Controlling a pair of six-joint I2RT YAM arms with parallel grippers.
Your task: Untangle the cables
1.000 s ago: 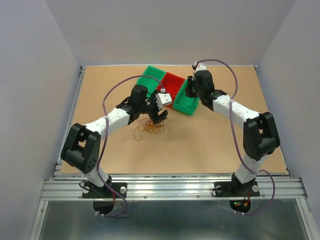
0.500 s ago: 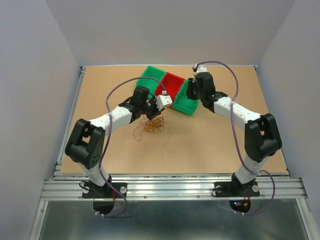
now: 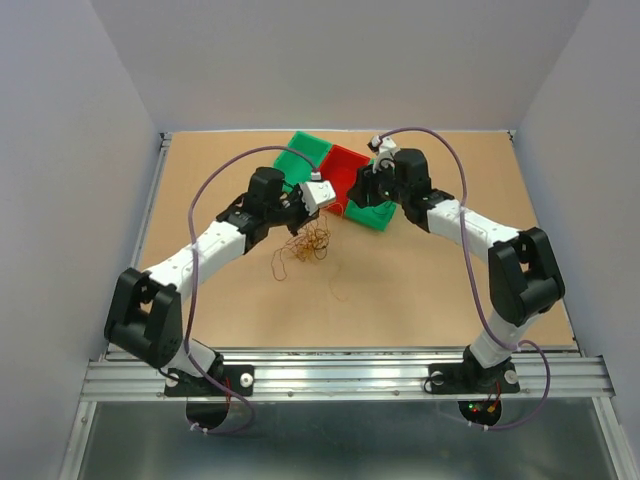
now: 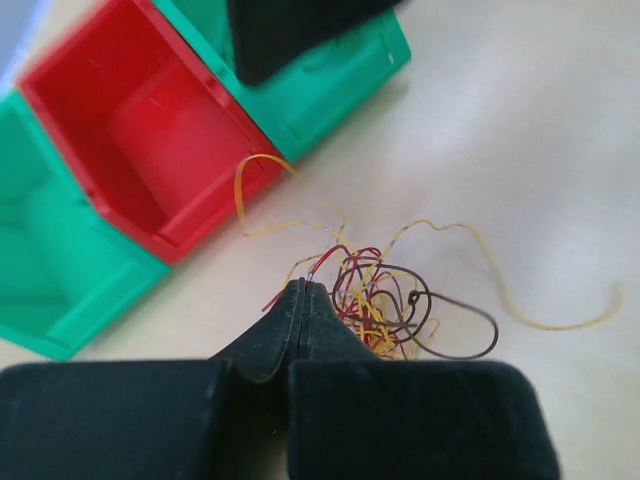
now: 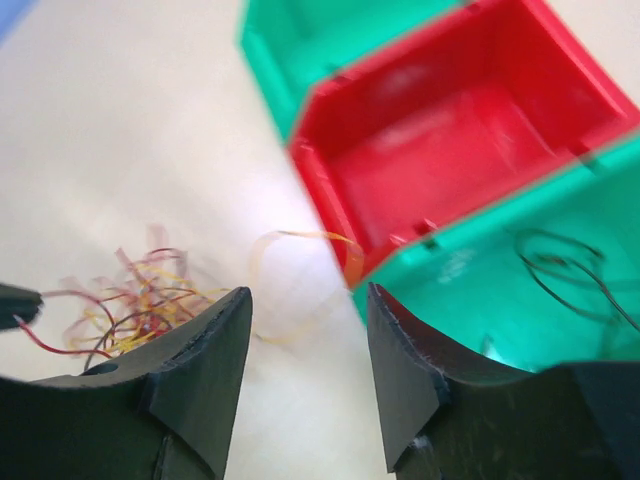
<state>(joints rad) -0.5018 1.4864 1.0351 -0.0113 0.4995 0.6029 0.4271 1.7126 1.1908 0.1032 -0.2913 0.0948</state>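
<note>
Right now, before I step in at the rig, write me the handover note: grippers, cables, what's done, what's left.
Grippers: the left gripper is shut, pinching a red strand at the edge of the cable clump. The right gripper is open and empty, hovering by the red bin and the right green bin.
Cables: the clump hangs from the left gripper in front of the bins. One orange-yellow strand loops out toward the red bin.
Done: one dark strand lies in the right green bin. The red bin looks empty.
Left: nearly everything. The orange-yellow, red and dark strands are tangled together.
</note>
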